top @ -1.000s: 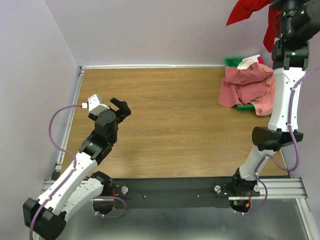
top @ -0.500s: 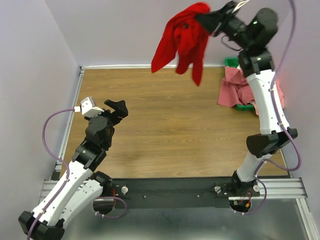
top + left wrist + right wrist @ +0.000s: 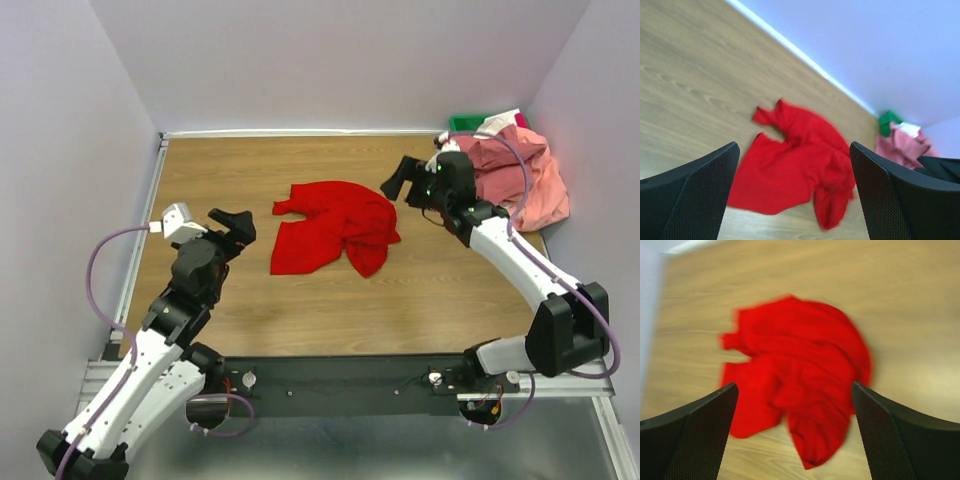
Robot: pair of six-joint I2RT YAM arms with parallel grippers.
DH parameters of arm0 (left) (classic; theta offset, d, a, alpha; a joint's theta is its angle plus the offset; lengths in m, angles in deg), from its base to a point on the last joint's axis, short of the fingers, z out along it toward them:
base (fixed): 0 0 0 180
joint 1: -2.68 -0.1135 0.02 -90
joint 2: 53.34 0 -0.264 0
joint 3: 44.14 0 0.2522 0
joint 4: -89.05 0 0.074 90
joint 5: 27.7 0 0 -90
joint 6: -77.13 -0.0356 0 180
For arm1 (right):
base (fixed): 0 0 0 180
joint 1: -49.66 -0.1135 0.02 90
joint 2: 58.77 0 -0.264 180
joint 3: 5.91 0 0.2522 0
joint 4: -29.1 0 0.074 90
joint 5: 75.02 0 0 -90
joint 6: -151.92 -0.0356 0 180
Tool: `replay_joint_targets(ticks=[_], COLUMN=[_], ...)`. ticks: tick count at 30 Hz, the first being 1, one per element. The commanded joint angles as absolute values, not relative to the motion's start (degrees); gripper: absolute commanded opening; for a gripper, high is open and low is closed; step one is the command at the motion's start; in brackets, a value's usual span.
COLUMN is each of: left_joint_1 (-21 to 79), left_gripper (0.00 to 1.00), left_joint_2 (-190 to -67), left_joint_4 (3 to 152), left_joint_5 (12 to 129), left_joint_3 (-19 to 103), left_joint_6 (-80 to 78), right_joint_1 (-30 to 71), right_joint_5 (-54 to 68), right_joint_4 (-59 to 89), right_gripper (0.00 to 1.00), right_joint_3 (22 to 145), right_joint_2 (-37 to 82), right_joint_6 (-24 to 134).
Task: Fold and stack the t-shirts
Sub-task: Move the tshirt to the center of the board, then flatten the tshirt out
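While both arms hung empty-handed, the bright red cloth t-shirt (image 3: 335, 228) lay crumpled mid-table.

From above, it sat bunched on the wooden table (image 3: 300, 310) between the left gripper (image 3: 235, 220) and the right gripper (image 3: 400, 178), touching neither. The salmon pink t-shirts (image 3: 510, 175) were heaped over the green plastic bin (image 3: 462, 123) in the far right corner. Through the left wrist camera, the black padded fingers (image 3: 690, 200) stood wide apart with nothing between them, framing the shirt, one corner poking out at its far left. The right wrist picture was blurred, yet its fingers (image 3: 685, 435) gaped just as wide, grasping nothing. To my eye the cloth looked light and limp, likely to sag and slide; an outer edge or sleeve seemed a better hold than the bunched middle.
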State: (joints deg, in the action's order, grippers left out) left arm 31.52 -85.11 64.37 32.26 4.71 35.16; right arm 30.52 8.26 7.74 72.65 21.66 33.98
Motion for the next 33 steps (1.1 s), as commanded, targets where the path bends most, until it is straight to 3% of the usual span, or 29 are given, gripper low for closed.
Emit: replay_joint_targets(ticks=[1, 10, 20, 21, 26, 27, 29, 30, 33], left_joint_1=[31.3, 31.4, 33.6, 33.9, 35.1, 35.1, 35.1, 35.2, 35.2], left_gripper=[0.99, 0.99, 0.96, 0.88, 0.72, 0.63, 0.59, 0.46, 0.24], left_joint_2=[-92.1, -104.6, -121.8, -122.5, -125.9, -126.7, -127.8, -128.3, -129.8], left_joint_4=[62.5, 71.6, 75.0, 75.5, 77.4, 77.8, 77.9, 78.1, 79.0], left_joint_5=[37.1, 49.8, 56.1, 56.1, 55.3, 54.7, 54.9, 55.2, 55.4], left_joint_3=[3.1, -5.5, -4.6, -4.6, -4.0, -3.8, -3.1, -2.6, -2.0], left_joint_6=[36.3, 36.4, 34.2, 34.7, 34.6, 34.6, 33.8, 33.6, 33.4], right_joint_1=[30.8, 30.8, 30.8, 30.8, 30.8, 30.8, 30.8, 30.8, 30.8], right_joint_5=[24.9, 22.5, 21.7, 21.7, 20.8, 20.4, 19.2, 19.1, 18.2], right_joint_4=[6.8, 6.8, 6.8, 6.8, 6.8, 6.9, 6.8, 6.9, 6.9], right_gripper=[1.00, 1.00, 1.00, 1.00, 1.00, 1.00, 1.00, 1.00, 1.00], right_joint_3=[64.7, 52.0, 49.9, 49.6, 49.2, 49.1, 49.0, 48.9, 48.3], right_joint_2=[14.1, 7.7, 8.9, 9.0, 9.5, 9.6, 9.6, 9.6, 9.0], right_joint_6=[32.2, 29.1, 26.9, 26.8, 26.5, 26.5, 26.5, 26.4, 26.2])
